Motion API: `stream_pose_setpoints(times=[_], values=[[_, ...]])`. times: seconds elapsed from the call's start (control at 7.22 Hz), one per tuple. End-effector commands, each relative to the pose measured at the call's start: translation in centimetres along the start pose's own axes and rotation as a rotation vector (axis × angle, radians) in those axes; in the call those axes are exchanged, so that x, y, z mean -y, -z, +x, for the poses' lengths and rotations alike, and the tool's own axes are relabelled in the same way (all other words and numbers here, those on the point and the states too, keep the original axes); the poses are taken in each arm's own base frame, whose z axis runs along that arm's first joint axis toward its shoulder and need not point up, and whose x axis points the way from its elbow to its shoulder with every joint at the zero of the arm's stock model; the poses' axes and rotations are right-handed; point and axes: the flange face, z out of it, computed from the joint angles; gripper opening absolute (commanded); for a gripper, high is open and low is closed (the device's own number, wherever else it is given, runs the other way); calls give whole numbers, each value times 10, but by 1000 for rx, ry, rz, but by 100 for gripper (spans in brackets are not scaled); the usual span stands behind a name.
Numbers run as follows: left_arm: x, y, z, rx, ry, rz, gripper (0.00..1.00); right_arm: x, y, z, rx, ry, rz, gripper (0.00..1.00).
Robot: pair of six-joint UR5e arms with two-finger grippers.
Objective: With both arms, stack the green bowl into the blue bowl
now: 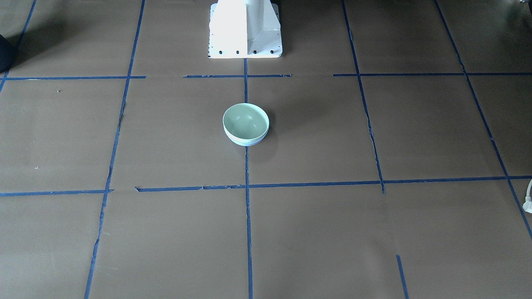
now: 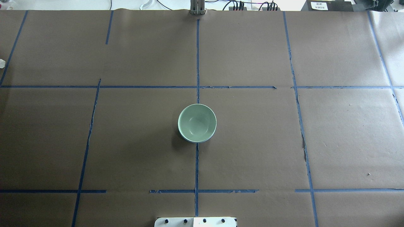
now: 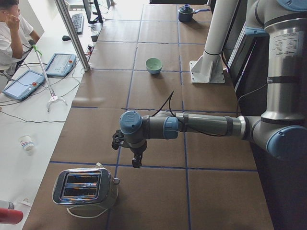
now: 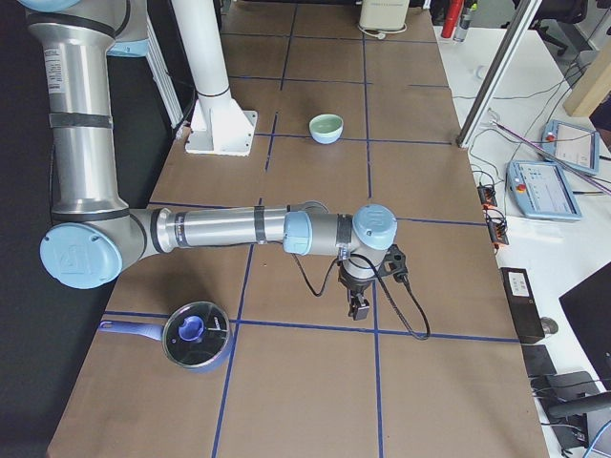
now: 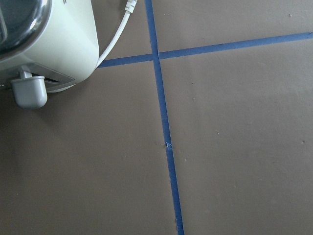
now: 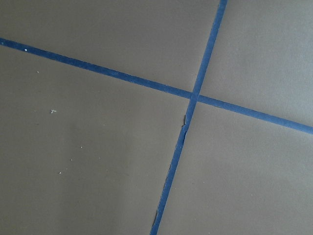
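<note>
The green bowl (image 1: 245,121) sits nested inside the blue bowl (image 1: 246,143), of which only a thin rim shows beneath it. The pair stands at the table's middle on the centre tape line, also in the overhead view (image 2: 197,122). Both arms are far from the bowls, out at the table's ends. My left gripper (image 3: 136,160) hangs low near a toaster. My right gripper (image 4: 358,307) hangs low near a lidded pot. Each shows only in a side view, so I cannot tell whether it is open or shut. The wrist views show only table, tape and, in the left one, part of the toaster and its cord.
A chrome toaster (image 3: 86,187) stands at the table's left end, its white cord (image 5: 115,39) beside it. A blue pot with glass lid (image 4: 196,334) sits at the right end. The white pedestal (image 1: 245,29) stands behind the bowls. An operator (image 3: 12,28) sits off-table.
</note>
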Motion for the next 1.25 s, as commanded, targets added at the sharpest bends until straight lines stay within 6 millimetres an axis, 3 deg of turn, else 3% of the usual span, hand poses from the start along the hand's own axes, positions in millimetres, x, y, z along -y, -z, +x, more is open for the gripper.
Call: stream_pose_setpoints(times=[0.0, 0.42, 0.69, 0.97, 1.11], values=[[-1, -2, -2, 0, 8, -4, 100, 0, 1, 0, -2, 1, 3, 100], [-2, -3, -14, 103, 16, -21, 100, -3, 5, 4, -5, -9, 10, 100], [-2, -3, -14, 99, 27, -20, 100, -2, 5, 4, -3, -11, 10, 100], [3, 2, -7, 96, 186, 5, 100, -2, 5, 4, -2, -12, 10, 100], [2, 3, -7, 97, 182, 8, 100, -2, 5, 4, 2, -13, 10, 100]])
